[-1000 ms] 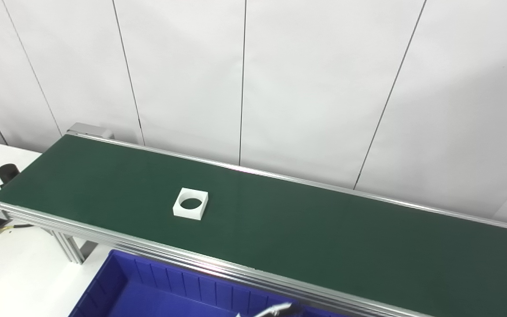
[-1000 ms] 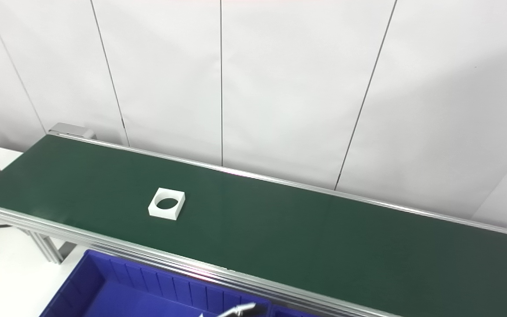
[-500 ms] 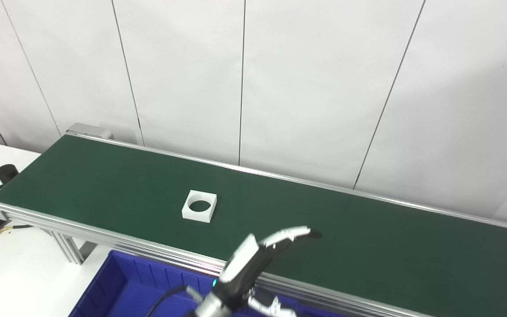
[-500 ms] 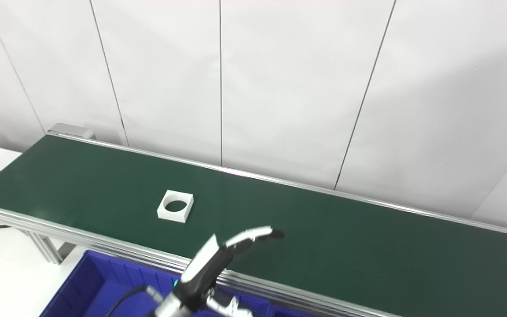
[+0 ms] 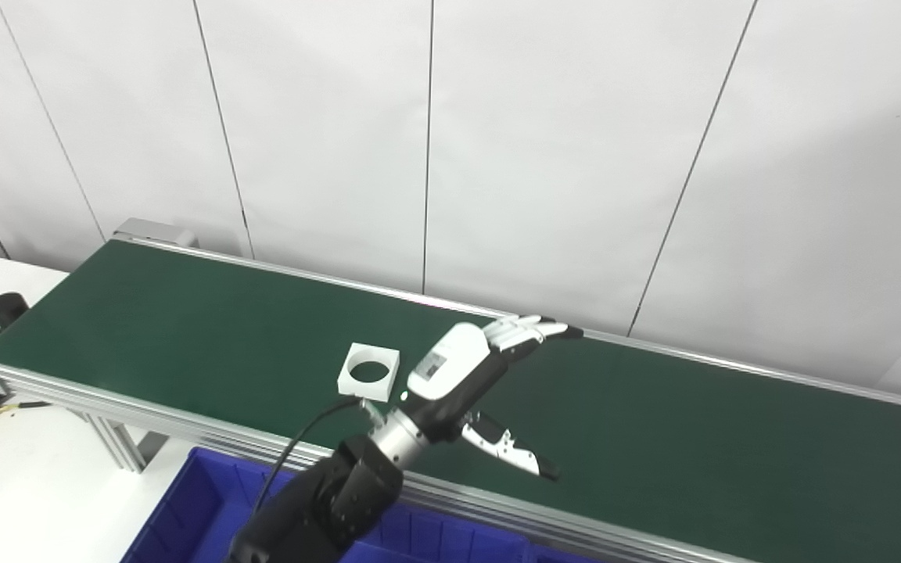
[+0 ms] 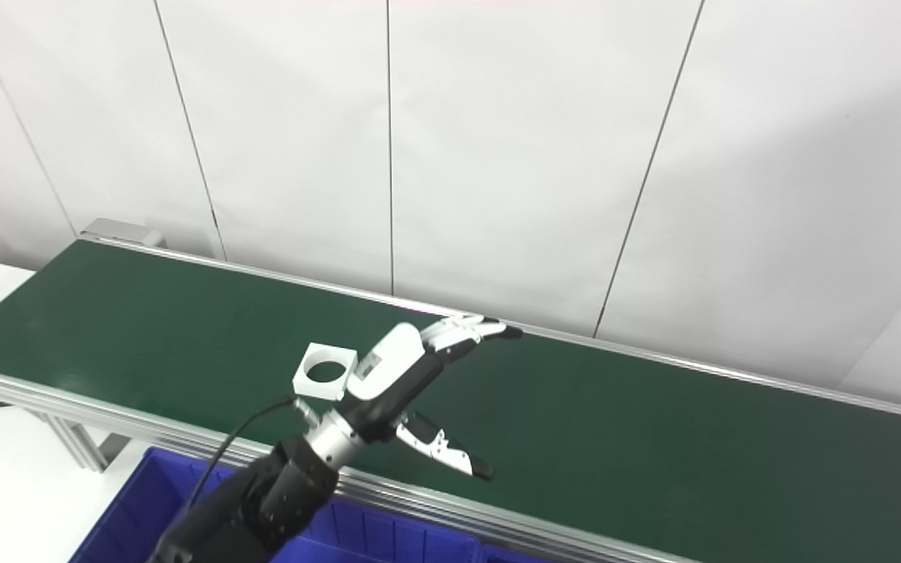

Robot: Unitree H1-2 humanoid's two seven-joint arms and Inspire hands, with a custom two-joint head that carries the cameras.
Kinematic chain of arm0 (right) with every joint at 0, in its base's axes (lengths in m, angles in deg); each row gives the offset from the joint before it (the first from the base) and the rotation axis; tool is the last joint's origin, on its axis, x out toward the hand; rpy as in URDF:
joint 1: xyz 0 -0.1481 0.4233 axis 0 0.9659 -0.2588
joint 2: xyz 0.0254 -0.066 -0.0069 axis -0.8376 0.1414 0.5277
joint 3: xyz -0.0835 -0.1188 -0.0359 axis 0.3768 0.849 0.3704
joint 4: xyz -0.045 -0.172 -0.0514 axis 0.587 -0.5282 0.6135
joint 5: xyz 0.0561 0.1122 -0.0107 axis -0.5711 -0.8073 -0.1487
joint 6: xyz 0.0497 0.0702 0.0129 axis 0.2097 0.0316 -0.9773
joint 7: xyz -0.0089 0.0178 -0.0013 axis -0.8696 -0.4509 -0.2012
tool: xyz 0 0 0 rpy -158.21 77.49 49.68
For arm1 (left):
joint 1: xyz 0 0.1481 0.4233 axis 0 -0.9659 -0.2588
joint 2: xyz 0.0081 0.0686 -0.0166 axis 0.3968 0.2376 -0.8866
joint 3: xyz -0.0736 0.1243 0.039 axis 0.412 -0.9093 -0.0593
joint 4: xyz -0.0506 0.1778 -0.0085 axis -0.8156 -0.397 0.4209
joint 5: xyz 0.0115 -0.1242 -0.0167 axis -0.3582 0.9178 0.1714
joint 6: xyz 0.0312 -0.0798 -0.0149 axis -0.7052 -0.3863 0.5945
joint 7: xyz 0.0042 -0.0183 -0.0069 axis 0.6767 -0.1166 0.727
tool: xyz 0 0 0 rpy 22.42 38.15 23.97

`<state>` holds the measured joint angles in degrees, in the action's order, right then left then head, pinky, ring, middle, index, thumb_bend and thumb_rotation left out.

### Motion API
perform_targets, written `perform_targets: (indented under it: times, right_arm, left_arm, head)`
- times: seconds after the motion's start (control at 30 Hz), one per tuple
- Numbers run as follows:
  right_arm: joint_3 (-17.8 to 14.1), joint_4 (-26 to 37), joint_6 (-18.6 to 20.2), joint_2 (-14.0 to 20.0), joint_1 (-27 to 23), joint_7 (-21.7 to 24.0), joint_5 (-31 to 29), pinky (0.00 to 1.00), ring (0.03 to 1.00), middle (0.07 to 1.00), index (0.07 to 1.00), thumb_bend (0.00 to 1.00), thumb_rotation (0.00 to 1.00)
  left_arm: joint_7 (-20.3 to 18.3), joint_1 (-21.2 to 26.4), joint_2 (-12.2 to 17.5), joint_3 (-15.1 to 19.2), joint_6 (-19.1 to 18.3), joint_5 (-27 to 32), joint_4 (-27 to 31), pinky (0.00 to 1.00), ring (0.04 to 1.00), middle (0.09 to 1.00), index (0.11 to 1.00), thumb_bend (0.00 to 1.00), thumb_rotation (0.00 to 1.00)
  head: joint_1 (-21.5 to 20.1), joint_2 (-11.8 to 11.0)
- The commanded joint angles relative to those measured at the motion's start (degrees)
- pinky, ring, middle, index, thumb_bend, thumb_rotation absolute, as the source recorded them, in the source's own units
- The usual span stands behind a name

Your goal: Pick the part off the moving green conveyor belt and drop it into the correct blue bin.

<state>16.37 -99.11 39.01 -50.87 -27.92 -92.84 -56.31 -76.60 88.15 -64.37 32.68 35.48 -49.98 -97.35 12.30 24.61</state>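
Note:
A white square part (image 5: 369, 368) with a round hole lies flat on the green conveyor belt (image 5: 184, 313), left of the middle. My left hand (image 5: 466, 375) hovers over the belt just to the right of the part and holds nothing. It is open: the fingers (image 5: 529, 328) stretch toward the far rail and the thumb (image 5: 509, 452) spreads toward the near rail. In the right eye view the hand (image 6: 400, 375) stands close beside the part (image 6: 326, 370). Its arm rises from a blue bin (image 5: 200, 516) below the near rail. My right hand is out of sight.
The aluminium near rail (image 5: 145, 414) runs between the belt and the blue bin. Black cylinders (image 5: 5, 306) stand on the white table (image 5: 20, 485) at the left end. A white panelled wall (image 5: 576, 156) stands close behind the belt.
The part has drifted right along the belt. My left hand has risen from the bottom edge over the near rail to just right of the part, fingers spread.

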Motion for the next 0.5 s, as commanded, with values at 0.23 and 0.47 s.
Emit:
perform_targets:
  times: [0.23, 0.47]
  right_arm:
    - [0.01, 0.38, -3.00, -0.56, -0.69, -0.25, 0.03, 0.93, 0.909, 0.931, 0.944, 0.80, 1.00]
    - [0.55, 0.59, -3.00, -0.50, -0.57, -1.33, 0.63, 0.93, 0.911, 0.933, 0.946, 0.80, 1.00]
  left_arm:
    - [-1.16, 10.23, 2.11, -2.14, -5.61, -9.95, -9.19, 0.84, 0.857, 0.860, 0.870, 1.00, 0.32]
    - [-4.93, 15.18, 2.93, -6.45, -11.03, -15.13, -16.13, 0.85, 0.853, 0.846, 0.887, 1.00, 0.17]
  head:
    - [-0.60, 0.00]
    - [-0.78, 0.03]
